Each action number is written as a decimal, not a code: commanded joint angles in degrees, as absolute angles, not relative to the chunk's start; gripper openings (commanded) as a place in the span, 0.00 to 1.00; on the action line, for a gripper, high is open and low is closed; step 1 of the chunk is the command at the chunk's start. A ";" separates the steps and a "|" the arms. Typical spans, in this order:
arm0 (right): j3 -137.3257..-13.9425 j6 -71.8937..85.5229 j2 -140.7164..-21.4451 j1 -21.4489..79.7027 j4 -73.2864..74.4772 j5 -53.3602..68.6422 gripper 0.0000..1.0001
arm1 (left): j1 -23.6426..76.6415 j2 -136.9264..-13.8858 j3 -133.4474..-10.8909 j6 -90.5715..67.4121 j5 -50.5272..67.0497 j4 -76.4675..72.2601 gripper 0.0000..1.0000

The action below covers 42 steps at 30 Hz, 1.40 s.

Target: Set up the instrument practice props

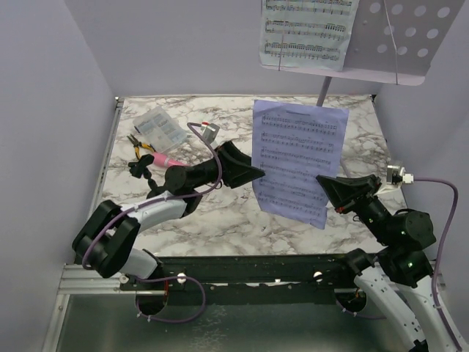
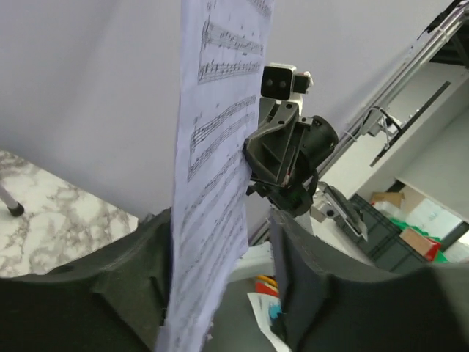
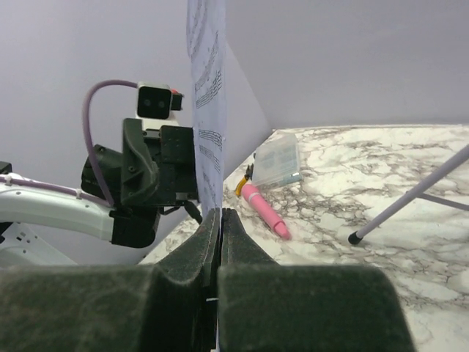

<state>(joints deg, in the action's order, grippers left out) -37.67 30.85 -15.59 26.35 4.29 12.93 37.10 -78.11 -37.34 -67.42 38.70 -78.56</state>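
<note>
Right fingers [image 1: 325,182] clamped together on the right edge of a sheet-music page [image 1: 297,158], held upright over the bench [image 1: 220,213]. Left fingers [image 1: 255,173] apart, straddling its left edge. Further back, left side of bench: pink microphone [image 1: 167,160], pliers [image 1: 139,147], clear box [image 1: 156,130]. Far back: lavender stand desk [image 1: 399,37] carrying a second page [image 1: 306,29].

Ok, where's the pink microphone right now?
Top view: the pink microphone lies flat on the left side of the table, beside the orange-handled pliers, near the clear compartment box.
</note>
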 commanded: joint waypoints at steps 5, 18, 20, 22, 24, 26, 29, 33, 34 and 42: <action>-33.99 34.11 -14.77 26.61 5.52 8.98 0.01 | 36.46 -87.46 -41.23 -81.90 45.17 -94.73 0.30; -34.49 34.29 -19.77 26.63 11.70 -1.68 0.35 | 35.60 -72.78 -38.54 -53.94 32.53 -57.30 0.00; -34.86 35.62 -22.68 26.59 16.69 -8.72 0.52 | 35.60 -70.94 -40.36 -48.79 28.07 -45.90 0.00; -34.85 37.41 -25.84 26.63 20.16 -15.32 0.63 | 35.60 -70.02 -42.70 -44.37 24.78 -36.95 0.00; -34.29 38.90 -28.71 26.63 21.56 -20.84 0.68 | 35.63 -69.15 -43.97 -41.32 22.95 -32.57 0.00; -33.67 38.41 -31.40 26.63 20.68 -24.59 0.70 | 35.81 -67.90 -44.04 -39.35 22.21 -31.99 0.00; -34.54 35.39 -35.23 26.59 18.06 -27.99 0.73 | 36.78 -66.15 -43.70 -35.22 21.22 -31.53 0.00; -39.23 29.82 -39.55 26.56 16.89 -31.53 0.76 | 39.65 -62.67 -43.93 -27.84 19.40 -29.37 0.00; -41.12 28.32 -40.10 26.63 17.23 -32.24 0.76 | 40.95 -61.40 -43.94 -24.38 19.07 -28.67 0.00; -56.88 10.44 -39.05 26.61 14.62 -30.63 0.79 | 48.34 -53.84 -49.83 -6.54 20.01 -17.64 0.00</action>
<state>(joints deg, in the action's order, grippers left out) -49.41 21.87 -40.42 26.46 17.72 -29.08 47.20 -56.16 -43.42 -17.91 19.33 -25.04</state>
